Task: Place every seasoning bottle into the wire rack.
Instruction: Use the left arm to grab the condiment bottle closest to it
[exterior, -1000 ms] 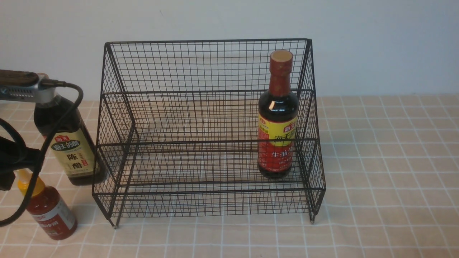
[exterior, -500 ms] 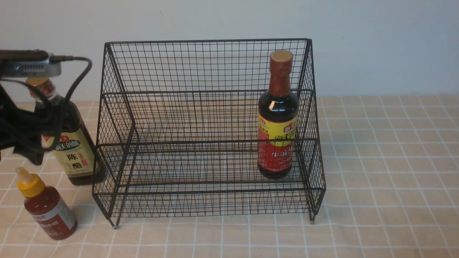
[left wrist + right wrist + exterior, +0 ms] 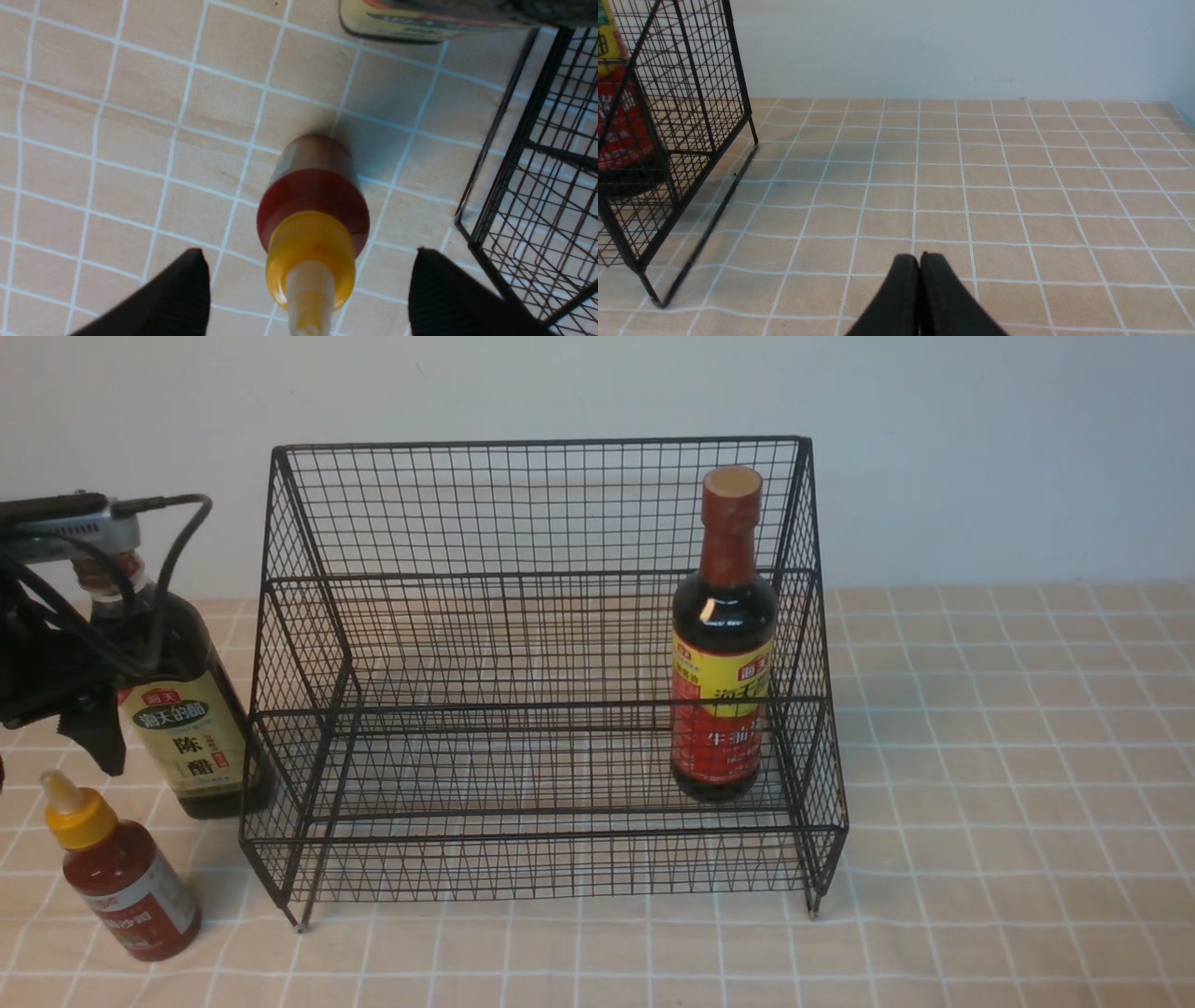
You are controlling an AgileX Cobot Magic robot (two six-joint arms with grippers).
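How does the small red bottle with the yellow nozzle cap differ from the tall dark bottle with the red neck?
The small red bottle with the yellow nozzle cap is short; the tall dark bottle with the red neck is much taller. The small one stands on the cloth outside the rack; the tall one stands inside it. Both are upright.

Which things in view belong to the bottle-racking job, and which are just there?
Part of the job:
- red-necked bottle, racked
- gold-capped bottle
- small yellow-capped bottle
- wire rack

Just there:
- checked cloth
- wall
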